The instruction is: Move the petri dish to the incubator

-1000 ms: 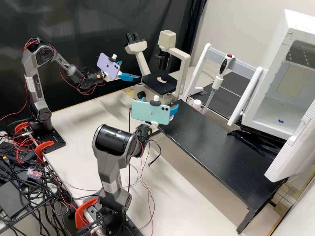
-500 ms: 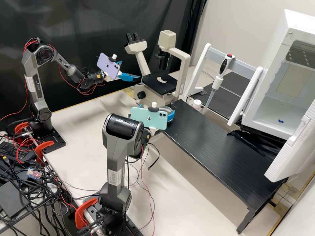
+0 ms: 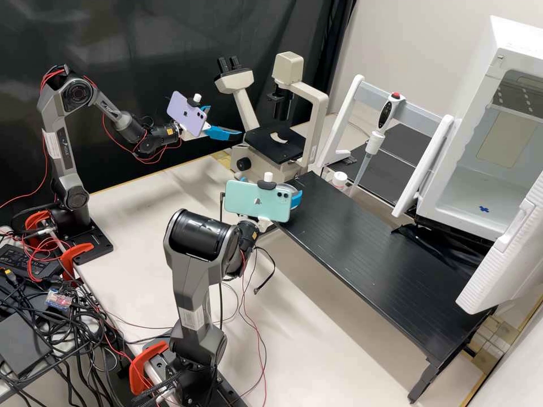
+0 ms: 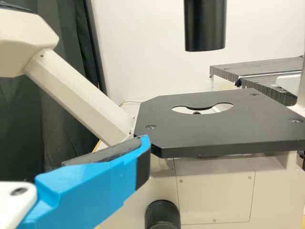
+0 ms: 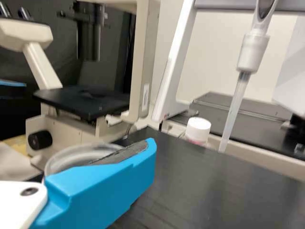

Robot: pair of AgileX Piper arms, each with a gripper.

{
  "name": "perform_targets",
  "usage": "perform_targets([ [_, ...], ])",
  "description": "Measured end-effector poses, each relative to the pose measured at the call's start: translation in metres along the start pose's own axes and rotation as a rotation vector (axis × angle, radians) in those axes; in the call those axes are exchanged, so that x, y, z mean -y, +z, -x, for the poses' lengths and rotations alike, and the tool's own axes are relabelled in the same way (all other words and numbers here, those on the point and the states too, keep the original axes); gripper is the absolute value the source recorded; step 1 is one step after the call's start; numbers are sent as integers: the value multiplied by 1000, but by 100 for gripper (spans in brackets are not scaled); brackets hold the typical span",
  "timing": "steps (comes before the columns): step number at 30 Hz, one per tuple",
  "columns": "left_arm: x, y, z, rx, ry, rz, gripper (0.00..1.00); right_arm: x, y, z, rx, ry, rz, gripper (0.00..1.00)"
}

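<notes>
Left gripper (image 3: 225, 121): My 2 blue fingers are standing apart, and the microscope's black stage (image 4: 200, 131) is lying ahead of my jaws. What are you gripping?

Right gripper (image 3: 291, 192): I'm holding the petri dish (image 5: 71, 156); it's sitting between my 2 fingers, 1 dark pad (image 5: 125, 153) pressing its side.

Left gripper: And what's lying around your jaws?

Right gripper: The black shelf (image 3: 367, 243) is stretching away beyond them. Farther out, a pipette (image 3: 374, 143) is hanging on its white stand (image 3: 344, 113) near a white-capped bottle (image 3: 339, 180). The incubator (image 3: 478, 110) is standing open, well apart from my jaws.
</notes>
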Motion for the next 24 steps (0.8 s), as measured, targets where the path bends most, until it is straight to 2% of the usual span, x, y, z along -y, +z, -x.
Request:
perform_targets([
  [4, 0, 0, 0, 0, 0, 0, 100, 1, -4, 2, -14, 0, 1, 100],
  [8, 0, 0, 0, 0, 0, 0, 100, 7, -2, 1, -7, -22, 21, 100],
  [15, 0, 0, 0, 0, 0, 0, 100, 20, 15, -5, 64, -78, 26, 100],
  [19, 0, 0, 0, 0, 0, 0, 100, 18, 26, -6, 113, -67, -3, 100],
  [24, 0, 0, 0, 0, 0, 0, 100, 16, 29, -6, 108, -73, -11, 100],
])
